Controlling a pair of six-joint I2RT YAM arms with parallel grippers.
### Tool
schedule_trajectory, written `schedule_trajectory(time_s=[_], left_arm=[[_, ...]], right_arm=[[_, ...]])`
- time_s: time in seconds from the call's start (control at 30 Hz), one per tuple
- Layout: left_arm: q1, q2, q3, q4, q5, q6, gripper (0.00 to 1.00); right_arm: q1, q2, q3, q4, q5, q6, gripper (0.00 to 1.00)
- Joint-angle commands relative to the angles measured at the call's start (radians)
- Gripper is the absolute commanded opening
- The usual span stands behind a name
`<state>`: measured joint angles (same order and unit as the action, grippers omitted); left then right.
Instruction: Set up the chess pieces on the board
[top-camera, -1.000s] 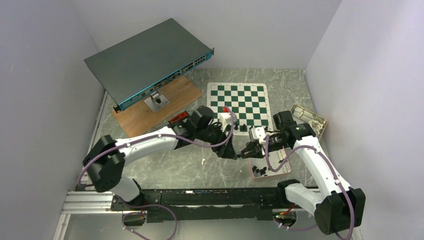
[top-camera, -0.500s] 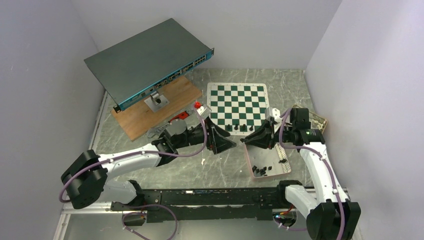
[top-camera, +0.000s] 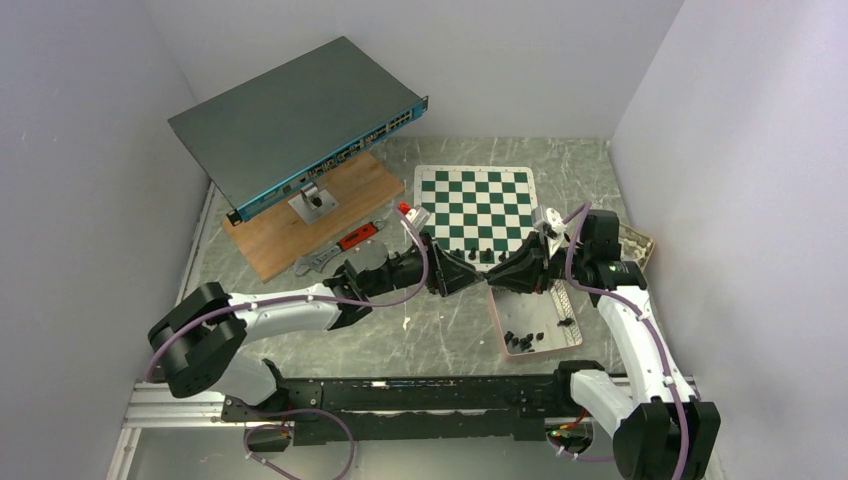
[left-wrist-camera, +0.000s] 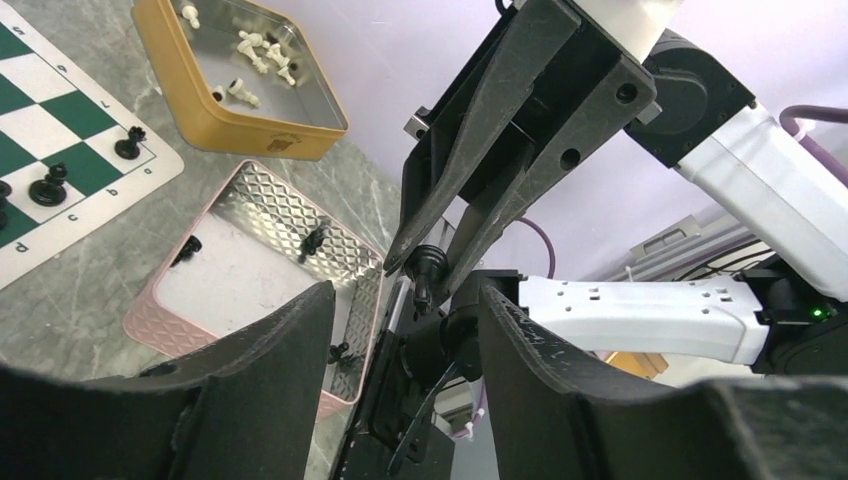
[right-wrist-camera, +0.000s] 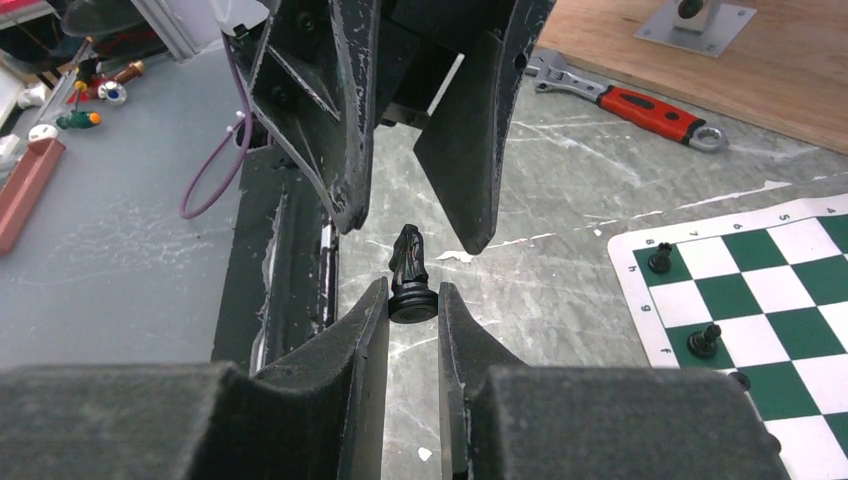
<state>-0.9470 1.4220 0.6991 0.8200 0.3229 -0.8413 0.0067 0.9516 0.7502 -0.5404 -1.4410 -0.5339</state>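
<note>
Just off the near edge of the board (top-camera: 476, 200), holds a chess piece (right-wrist-camera: 410, 262) pinched by its base in the right gripper (right-wrist-camera: 412, 303), long axis pointing into the left gripper (left-wrist-camera: 403, 300), spread wide around its head.

At the top view's centre the spread left gripper (top-camera: 465, 272) and the right gripper (top-camera: 492, 278), pinching a black knight (right-wrist-camera: 411, 275), meet tip to tip, barring the near edge of the green-and-white chess mat (top-camera: 478, 195), where black chess pieces (top-camera: 487, 256) stand. A pink-rimmed metal tray (top-camera: 500, 330) blocks lower right; bare grey stone tabletop (top-camera: 430, 335) lies lower centre.
</note>
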Motion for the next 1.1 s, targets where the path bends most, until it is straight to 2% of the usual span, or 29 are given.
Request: schedule_trajectory(time_s=[0.0,0.13,0.23,0.3,0.57,0.73,0.87,0.97,1.07], left_arm=[[-0.011,0.02,0.063,0.065,-0.007,-0.036,0.57],[-0.014,0.033,0.076,0.054,-0.008,-0.039,0.49],[-0.016,0.046,0.094,0.032,0.004,-0.039,0.34],[-0.017,0.054,0.097,0.038,0.012,-0.044,0.3],[-0.017,0.053,0.096,0.008,0.01,-0.038,0.33],[-0.018,0.054,0.094,0.004,0.014,-0.035,0.3],[-0.018,0.058,0.096,0.013,0.025,-0.035,0.17],[-0.019,0.053,0.096,0.01,0.023,-0.027,0.0],[-0.018,0.034,0.097,-0.028,0.006,-0.002,0.0]], right_arm=[[-0.002,-0.007,-0.006,0.054,-0.031,0.026,0.0],[-0.002,-0.008,-0.006,0.054,-0.029,0.022,0.0],[-0.002,-0.01,-0.007,0.053,-0.024,0.02,0.0],[-0.002,-0.01,-0.008,0.053,-0.022,0.018,0.0],[-0.002,-0.011,-0.006,0.059,-0.008,0.023,0.0],[-0.002,-0.013,-0.007,0.064,0.002,0.027,0.0],[-0.002,-0.013,-0.009,0.069,0.005,0.03,0.0],[-0.002,-0.013,-0.009,0.06,0.005,0.02,0.0],[-0.002,-0.014,-0.003,0.018,0.0,-0.023,0.0]])
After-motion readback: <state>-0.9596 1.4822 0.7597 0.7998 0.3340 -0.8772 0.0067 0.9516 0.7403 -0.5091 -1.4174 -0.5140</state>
